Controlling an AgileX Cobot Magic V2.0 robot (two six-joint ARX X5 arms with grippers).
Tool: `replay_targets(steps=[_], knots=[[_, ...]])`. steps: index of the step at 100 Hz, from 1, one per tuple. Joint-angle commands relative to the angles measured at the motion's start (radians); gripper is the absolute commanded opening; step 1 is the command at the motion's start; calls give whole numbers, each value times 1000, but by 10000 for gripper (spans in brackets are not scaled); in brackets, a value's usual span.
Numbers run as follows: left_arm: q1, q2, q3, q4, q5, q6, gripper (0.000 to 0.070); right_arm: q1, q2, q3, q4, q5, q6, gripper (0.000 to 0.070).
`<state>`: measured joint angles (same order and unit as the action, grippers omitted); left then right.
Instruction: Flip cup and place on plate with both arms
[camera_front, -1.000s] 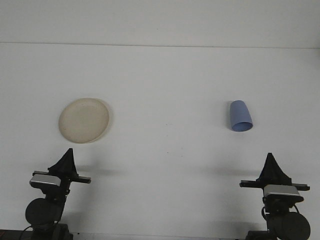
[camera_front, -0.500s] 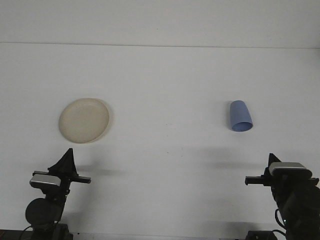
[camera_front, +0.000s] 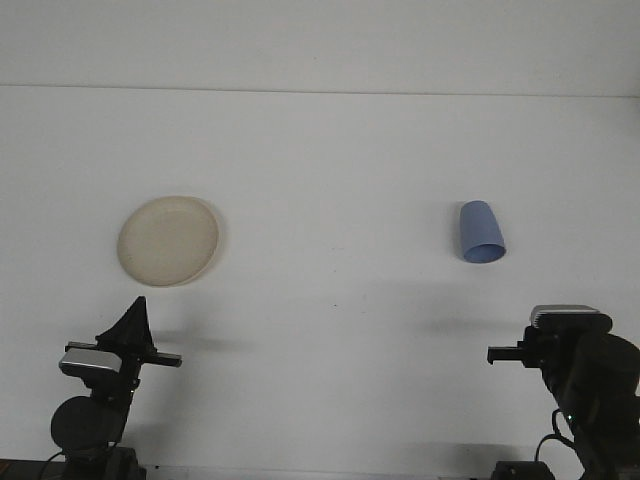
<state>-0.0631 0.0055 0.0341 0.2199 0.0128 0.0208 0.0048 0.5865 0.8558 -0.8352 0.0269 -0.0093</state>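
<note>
Nearest me, my left pincer (camera_front: 137, 310) sits parked low at the near left edge, its fingers pressed together into a point, holding nothing. My right pincer (camera_front: 540, 345) is at the near right edge, raised and tilted so its tips are hidden behind the wrist; can't tell if it's open or closed. Nothing is gripped on either side.

Farther out on the white table (camera_front: 330, 170): the blue cup (camera_front: 481, 232) lies on its side on the right, mouth facing toward me, well apart from my right pincer. The beige plate (camera_front: 168, 240) sits on the left, empty, beyond my left pincer and well apart from the cup.

Step, as I judge it: very start, reaching for the cup with the right arm. Next move needs the right pincer open, brought forward over the cup, closing across its side so it can be turned upright. Plate placement not yet begun.
</note>
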Motion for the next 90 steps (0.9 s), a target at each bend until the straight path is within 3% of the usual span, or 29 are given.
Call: replay_targets(steps=[1, 11, 29, 36, 64, 90], knots=[[0, -2, -20, 10, 2, 13, 12, -2, 3, 18, 9, 0, 13, 9], [0, -2, -20, 10, 2, 13, 12, -2, 3, 18, 3, 0, 13, 41], [0, -2, -20, 10, 2, 13, 12, -2, 2, 18, 0, 0, 14, 407], [0, -2, -20, 10, 2, 13, 12, -2, 2, 18, -1, 0, 13, 483], [0, -2, -20, 10, 2, 13, 12, -2, 13, 18, 32, 1, 32, 491], [0, -2, -20, 10, 2, 13, 12, -8, 165, 17, 210, -1, 35, 491]])
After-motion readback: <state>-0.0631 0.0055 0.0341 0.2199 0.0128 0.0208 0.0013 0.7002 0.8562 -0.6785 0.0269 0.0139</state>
